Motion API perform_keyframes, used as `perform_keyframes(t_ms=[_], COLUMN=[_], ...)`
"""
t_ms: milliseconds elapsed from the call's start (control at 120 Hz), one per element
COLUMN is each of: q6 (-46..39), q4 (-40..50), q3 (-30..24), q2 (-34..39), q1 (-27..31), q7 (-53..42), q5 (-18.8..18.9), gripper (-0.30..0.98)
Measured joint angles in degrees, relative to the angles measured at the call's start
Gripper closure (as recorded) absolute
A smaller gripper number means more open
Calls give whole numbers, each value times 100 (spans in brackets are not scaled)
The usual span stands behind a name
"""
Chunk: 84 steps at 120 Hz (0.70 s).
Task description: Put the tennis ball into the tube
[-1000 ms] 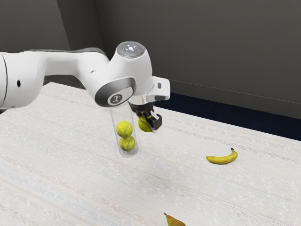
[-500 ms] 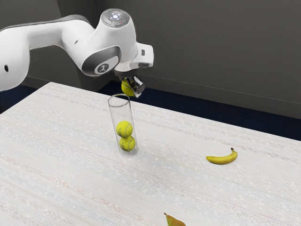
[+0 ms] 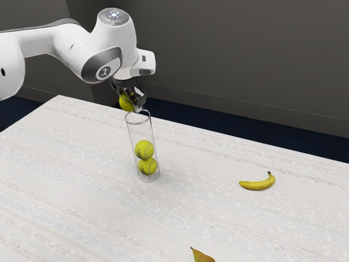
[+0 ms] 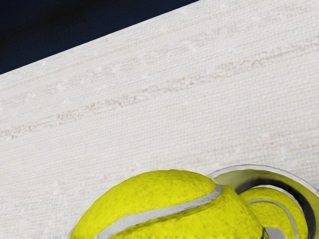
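"Exterior view: what's in the clear tube (image 3: 133, 131)?"

"Two balls, stacked — the upper ball (image 3: 144, 149) rests on the lower ball (image 3: 147, 166). It stands on the table (image 3: 207, 191)."

"And the end effector (image 3: 134, 104)?"

"Closed around a tennis ball (image 3: 126, 102), parted by its width — near the tube's mouth, above the rim, outside."

"Wrist view?"

"The held tennis ball beside the round rim, with the upper ball visible inside the tube."
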State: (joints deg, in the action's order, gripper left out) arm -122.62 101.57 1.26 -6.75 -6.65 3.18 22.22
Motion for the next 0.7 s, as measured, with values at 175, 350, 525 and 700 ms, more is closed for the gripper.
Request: perform_keyframes(t_ms=[175,350,525,700], q6=[350,517,735,1510], q4=[-31,-61,-319,-560], q3=[-96,-217,-520,-428], q2=[37,32,37,475], q1=[-61,-110,-59,39], q7=[13,-106,-238,-330], q5=[-71,-91,60,-921], gripper=[49,26,11,5])
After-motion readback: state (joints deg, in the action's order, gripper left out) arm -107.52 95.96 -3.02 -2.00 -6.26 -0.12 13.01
